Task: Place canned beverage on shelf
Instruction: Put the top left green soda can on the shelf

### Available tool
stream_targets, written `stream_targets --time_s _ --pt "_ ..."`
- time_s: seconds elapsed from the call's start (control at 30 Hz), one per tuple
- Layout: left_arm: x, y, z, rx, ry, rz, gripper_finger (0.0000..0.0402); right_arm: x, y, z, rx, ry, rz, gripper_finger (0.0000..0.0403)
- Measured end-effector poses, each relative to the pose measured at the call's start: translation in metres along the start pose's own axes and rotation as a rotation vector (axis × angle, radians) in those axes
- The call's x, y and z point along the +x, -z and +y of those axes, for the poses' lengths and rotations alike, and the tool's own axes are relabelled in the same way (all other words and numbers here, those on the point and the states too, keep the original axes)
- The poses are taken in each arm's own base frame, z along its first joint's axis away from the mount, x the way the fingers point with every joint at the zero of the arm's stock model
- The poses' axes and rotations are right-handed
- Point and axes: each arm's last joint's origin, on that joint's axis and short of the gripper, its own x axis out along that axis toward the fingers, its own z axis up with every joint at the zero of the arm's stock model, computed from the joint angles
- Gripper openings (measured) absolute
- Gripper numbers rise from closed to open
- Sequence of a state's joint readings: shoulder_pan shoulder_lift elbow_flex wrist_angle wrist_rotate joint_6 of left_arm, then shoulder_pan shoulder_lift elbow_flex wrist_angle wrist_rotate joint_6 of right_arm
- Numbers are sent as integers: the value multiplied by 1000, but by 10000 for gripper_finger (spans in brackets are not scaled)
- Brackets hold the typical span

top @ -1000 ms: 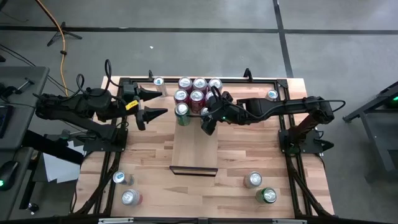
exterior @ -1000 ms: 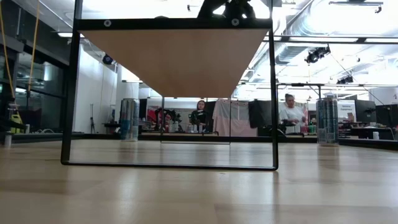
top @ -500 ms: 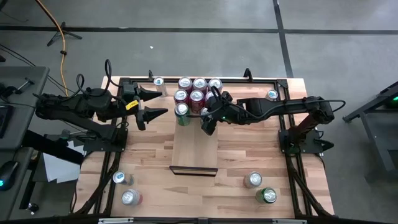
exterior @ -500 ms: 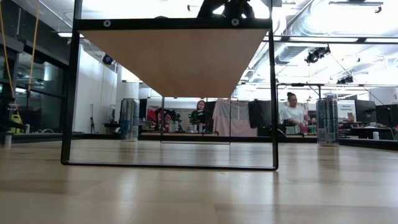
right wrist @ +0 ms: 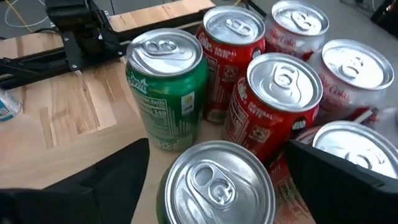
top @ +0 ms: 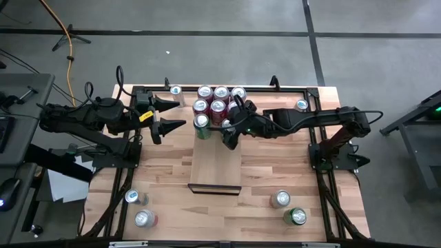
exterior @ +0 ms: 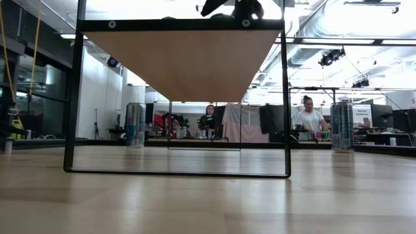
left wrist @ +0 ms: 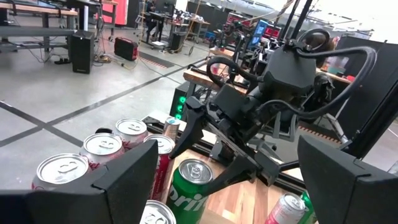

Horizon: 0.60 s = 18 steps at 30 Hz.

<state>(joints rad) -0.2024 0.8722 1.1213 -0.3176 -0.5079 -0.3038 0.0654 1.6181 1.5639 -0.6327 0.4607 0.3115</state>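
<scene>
The shelf [top: 215,165] is a pale board raised on a black frame, seen from below in the low view [exterior: 182,65]. Several cans stand on its far end: red ones [top: 219,100] and a green one [right wrist: 166,93]. Nearest the camera in the right wrist view stands a silver-topped can [right wrist: 214,180]. My right gripper [top: 229,131] is open, one finger on either side of that can [top: 226,124], close to its wall. My left gripper [top: 171,114] hangs open off the shelf's left side, level, with nothing between its fingers.
Loose cans stand on the butcher-block table: two near the front left [top: 138,207], two near the front right [top: 288,207], one at each far corner [top: 176,89] [top: 302,105]. Black frame rails run along the table's edges. People stand in the room beyond [exterior: 311,117].
My right gripper has opened: in the low view one finger now sticks out farther to the side above the shelf. The can between its fingers stands where it was. The arm has kept its place.
</scene>
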Motion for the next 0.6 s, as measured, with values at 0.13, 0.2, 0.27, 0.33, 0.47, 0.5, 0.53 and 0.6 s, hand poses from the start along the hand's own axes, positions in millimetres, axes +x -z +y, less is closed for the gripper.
stream_targets --time_s 0.13,0.2,0.27,0.33,0.47,0.5,0.53,0.6 --pt "0 0 0 0 0 0 317 -10 -6 -4 -62 -9 -39 370" --pt "0 0 0 0 0 0 317 -17 -8 -6 -96 -12 -55 371" --pt "0 0 0 0 0 0 317 -25 -11 -10 -131 -14 -76 371" --pt "0 0 0 0 0 0 317 -34 -14 -14 -161 -17 -99 371" --pt "0 0 0 0 0 0 317 -50 -17 -21 -143 -23 -119 371" --pt "0 0 0 0 0 0 317 -53 -17 -22 -132 -25 -123 371" --pt "0 0 0 1 0 0 317 -56 -17 -24 -124 -26 -124 371" --pt "0 0 0 11 0 0 317 -58 -17 -25 -122 -34 -116 371"
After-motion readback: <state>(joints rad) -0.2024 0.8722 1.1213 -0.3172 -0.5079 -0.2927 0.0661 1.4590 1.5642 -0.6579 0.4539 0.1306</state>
